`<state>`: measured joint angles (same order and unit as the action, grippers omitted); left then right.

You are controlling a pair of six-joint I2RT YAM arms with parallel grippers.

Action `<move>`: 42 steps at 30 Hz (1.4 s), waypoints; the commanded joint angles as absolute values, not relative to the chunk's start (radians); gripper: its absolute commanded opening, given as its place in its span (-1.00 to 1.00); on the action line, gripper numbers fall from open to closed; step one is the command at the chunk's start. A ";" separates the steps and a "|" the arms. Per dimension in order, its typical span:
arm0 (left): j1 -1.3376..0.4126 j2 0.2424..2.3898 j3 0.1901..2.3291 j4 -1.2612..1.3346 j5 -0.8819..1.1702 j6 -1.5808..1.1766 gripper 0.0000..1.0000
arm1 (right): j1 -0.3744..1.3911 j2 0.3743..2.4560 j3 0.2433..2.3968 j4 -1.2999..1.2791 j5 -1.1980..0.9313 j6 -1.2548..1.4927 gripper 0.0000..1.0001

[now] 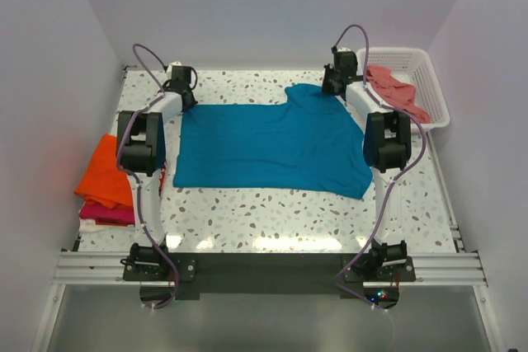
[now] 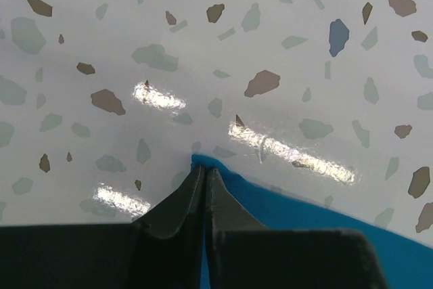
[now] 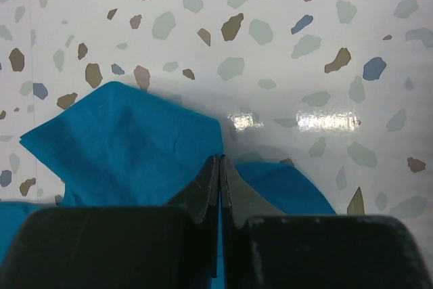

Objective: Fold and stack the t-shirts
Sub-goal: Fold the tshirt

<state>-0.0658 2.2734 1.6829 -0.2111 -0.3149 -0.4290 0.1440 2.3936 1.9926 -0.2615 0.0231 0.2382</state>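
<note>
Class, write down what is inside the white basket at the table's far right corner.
A crumpled salmon-pink t-shirt lies inside the white basket, bunched toward its left side. Anything beneath the cloth is covered and cannot be seen.

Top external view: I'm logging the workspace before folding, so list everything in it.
teal-blue t-shirt: one, teal-blue, spread flat mid-table
orange t-shirt: one, bright orange, atop the stack at the table's left edge
magenta t-shirt: one, magenta-red, under the orange one
salmon-pink t-shirt: one, salmon-pink, crumpled in the basket
basket: one, white lattice, far right corner
table: one, white speckled, under everything
arms: two, white and black, flanking the teal-blue t-shirt
left pincer: one, black, shut on its far left corner
right pincer: one, black, shut on its far right part
</note>
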 commanded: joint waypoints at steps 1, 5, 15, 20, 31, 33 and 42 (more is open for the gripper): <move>-0.061 2.289 1.735 -0.212 -0.305 -0.443 -0.89 | 0.147 2.293 1.994 -0.222 0.017 0.235 -1.00; -0.061 2.276 1.735 -0.190 -0.301 -0.431 -0.97 | 0.147 2.283 2.006 -0.219 0.011 0.233 -1.00; -0.049 2.255 1.763 -0.143 -0.276 -0.434 -1.00 | 0.144 2.266 2.046 -0.262 0.026 0.216 -1.00; -0.035 2.237 1.776 -0.121 -0.244 -0.451 -1.00 | 0.135 2.224 2.037 -0.275 0.020 0.213 -1.00; -0.005 2.192 1.720 -0.103 -0.190 -0.472 -1.00 | 0.132 2.074 1.870 -0.276 0.037 0.225 -1.00; -0.002 2.183 1.700 -0.100 -0.180 -0.480 -1.00 | 0.133 2.030 1.801 -0.262 0.034 0.236 -1.00; 0.000 2.062 1.540 -0.052 -0.153 -0.544 -1.00 | 0.133 1.849 1.539 -0.224 0.021 0.304 -1.00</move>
